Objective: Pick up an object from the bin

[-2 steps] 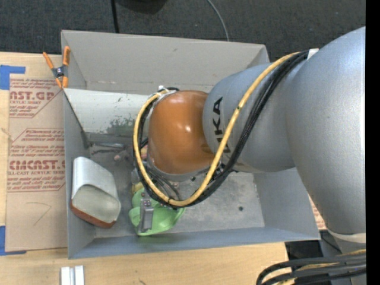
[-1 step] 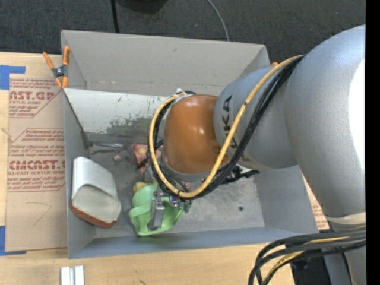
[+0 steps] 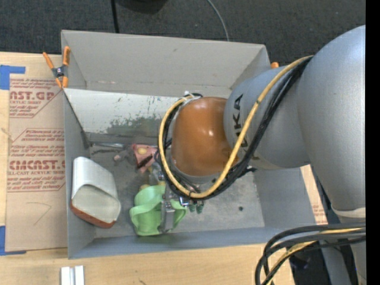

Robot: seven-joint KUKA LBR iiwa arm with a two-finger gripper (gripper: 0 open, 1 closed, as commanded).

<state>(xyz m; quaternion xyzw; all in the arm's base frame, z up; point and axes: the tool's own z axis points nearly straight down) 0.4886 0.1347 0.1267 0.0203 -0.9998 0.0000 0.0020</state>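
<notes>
Hand (image 3: 168, 214): low at 6 o'clock in the bin (image 3: 160, 58), against a green plastic piece (image 3: 144, 211)
Grip: cannot tell whether clenched or released
Nearby: white cup (image 3: 92, 189), 8 o'clock

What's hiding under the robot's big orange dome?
A pink thing peeks out at its left edge, a green crumpled thing at its lower edge. The bin floor right beneath the orange dome is covered.

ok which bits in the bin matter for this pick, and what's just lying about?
In the job: claw; green plastic thing right at it, front of the bin.
Lying about: white tub with brown rim, left; pink thing, middle.
</notes>
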